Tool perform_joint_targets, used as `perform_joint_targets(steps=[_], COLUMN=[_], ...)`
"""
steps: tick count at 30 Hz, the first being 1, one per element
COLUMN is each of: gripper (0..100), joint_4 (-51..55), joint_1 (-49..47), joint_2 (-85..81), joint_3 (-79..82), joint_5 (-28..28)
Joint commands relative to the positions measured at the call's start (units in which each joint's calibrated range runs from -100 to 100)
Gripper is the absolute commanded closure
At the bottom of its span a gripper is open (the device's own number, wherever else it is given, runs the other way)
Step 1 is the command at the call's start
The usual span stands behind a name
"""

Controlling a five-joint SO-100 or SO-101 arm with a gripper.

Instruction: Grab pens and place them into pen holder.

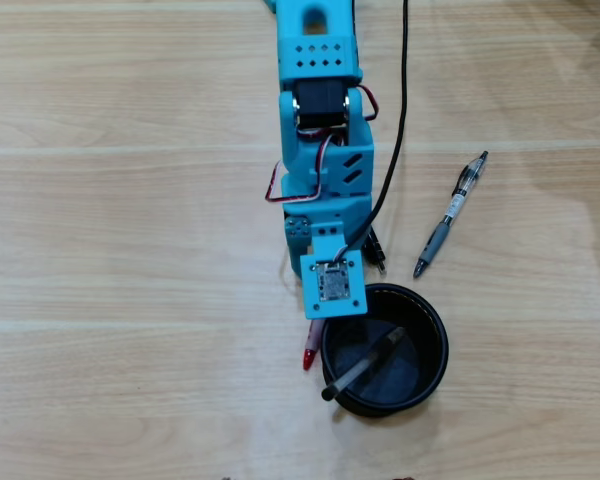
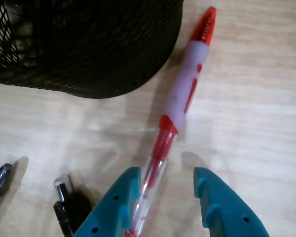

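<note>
A red pen (image 2: 185, 84) with a pale grip lies on the wooden table beside the black mesh pen holder (image 2: 89, 49). My gripper (image 2: 166, 172) is open and straddles the pen's clear barrel, which lies against the left finger (image 2: 119, 197). In the overhead view the wrist camera plate (image 1: 331, 283) hides the fingers, and only the red pen's end (image 1: 310, 352) shows left of the holder's rim (image 1: 442, 335). A black pen (image 1: 365, 365) leans inside the holder. A grey and black pen (image 1: 450, 215) lies on the table to the left of the arm.
A black cable (image 1: 400, 120) runs down along the arm's left side, and its plug (image 2: 64, 197) lies close to the left finger. The grey pen's tip (image 2: 0, 180) shows at the wrist view's left edge. The table is light wood.
</note>
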Motion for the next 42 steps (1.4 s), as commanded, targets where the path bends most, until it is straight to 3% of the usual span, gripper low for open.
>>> perform_joint_targets(steps=[1,13,16,22,42], gripper=[87,83,82,82,83], joint_4=[-0.8,2.2,10.8,25.5,11.4], joint_1=[-0.2,6.3,8.3,7.6,-1.5], joint_2=[2.4,-1.9,-2.0,0.3,11.8], joint_3=[-4.8,-22.2,-22.0,-17.3,-16.9], joint_5=[-0.5,9.4,7.2,-3.7,-5.3])
